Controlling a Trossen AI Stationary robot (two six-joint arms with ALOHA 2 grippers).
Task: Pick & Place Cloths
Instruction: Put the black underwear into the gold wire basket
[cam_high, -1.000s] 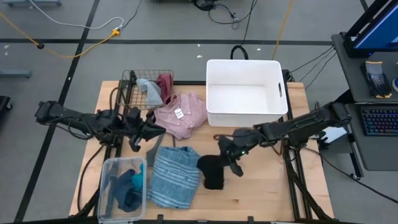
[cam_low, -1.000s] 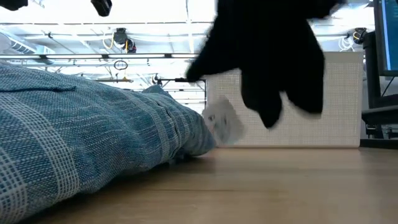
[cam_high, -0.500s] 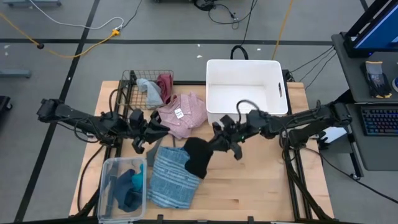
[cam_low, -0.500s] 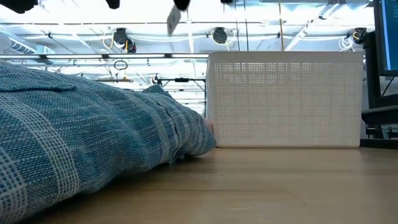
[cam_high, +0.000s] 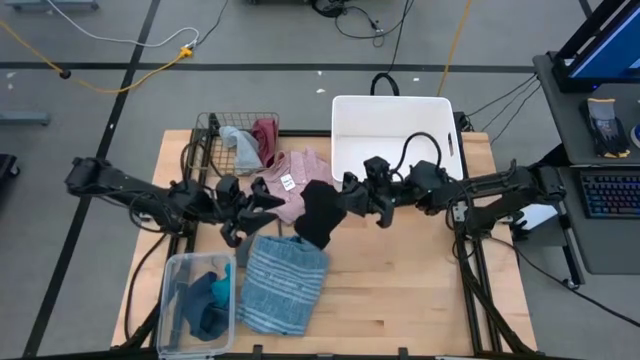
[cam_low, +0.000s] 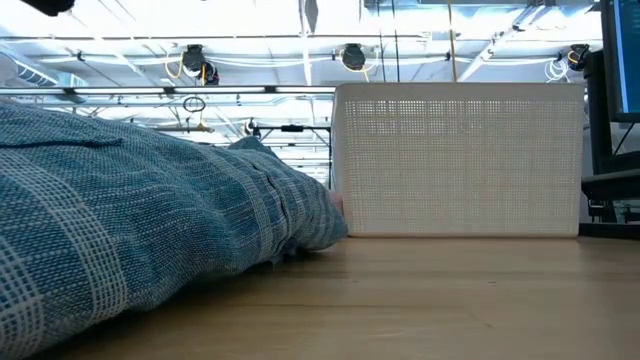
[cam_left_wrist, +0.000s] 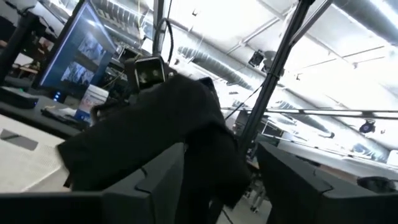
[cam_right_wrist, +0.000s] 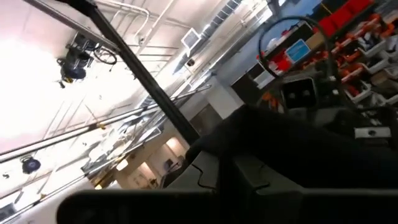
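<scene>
Black cloth (cam_high: 318, 214) is up in the air right now, hanging off the right claw (cam_high: 347, 204), which is pinching it above the middle of the tabletop (cam_high: 420, 290), just in front of the white bin (cam_high: 392, 150) sitting at the far right corner. In the right wrist view the dark fabric (cam_right_wrist: 292, 149) bunches right in front of that claw's fingers. The left claw (cam_high: 262, 203) is just on the other side of the same cloth, fingers spread apart, and in its wrist view the black cloth (cam_left_wrist: 155, 137) fills the space right ahead between its two fingers (cam_left_wrist: 292, 186), can't tell if it's actually touching. The pink shirt (cam_high: 290, 185) with its white tag lies flat behind both claws, toward the far edge, next to the wire basket (cam_high: 215, 135) at the far left corner that has a grey piece (cam_high: 240, 147) and a maroon piece (cam_high: 265, 135) in it. The blue striped cloth (cam_high: 283, 285) is spread out by the near edge, and it's the big blue mound (cam_low: 130, 220) in the low view, with the white bin (cam_low: 460, 160) behind it. A clear plastic tub (cam_high: 172, 275) at the near left corner holds teal and dark blue pieces (cam_high: 205, 300).
</scene>
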